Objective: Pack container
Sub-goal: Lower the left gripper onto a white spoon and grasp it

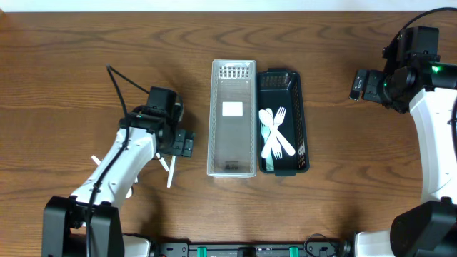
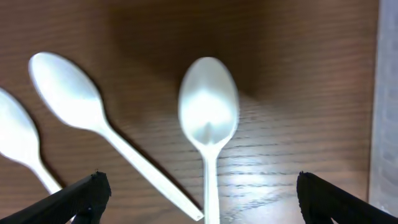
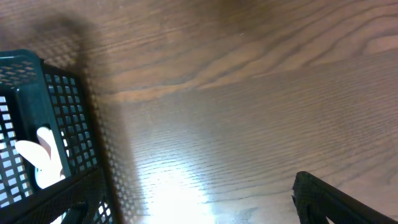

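Note:
A clear rectangular container (image 1: 232, 118) stands mid-table with a dark green mesh basket (image 1: 284, 82) touching its right side. White plastic forks and spoons (image 1: 275, 134) lie in the basket. My left gripper (image 1: 186, 144) is open, low over the table left of the container. In the left wrist view a white spoon (image 2: 208, 118) lies between the open jaws (image 2: 202, 199), with two more spoons (image 2: 68, 93) (image 2: 15, 134) to its left. My right gripper (image 1: 360, 84) is open and empty, right of the basket; its jaws (image 3: 199, 208) hang over bare wood.
Loose white spoon handles (image 1: 170, 171) stick out from under the left arm on the table. The container's edge (image 2: 388, 112) shows at the right of the left wrist view. The basket corner (image 3: 50, 124) with a white utensil (image 3: 43, 158) shows in the right wrist view.

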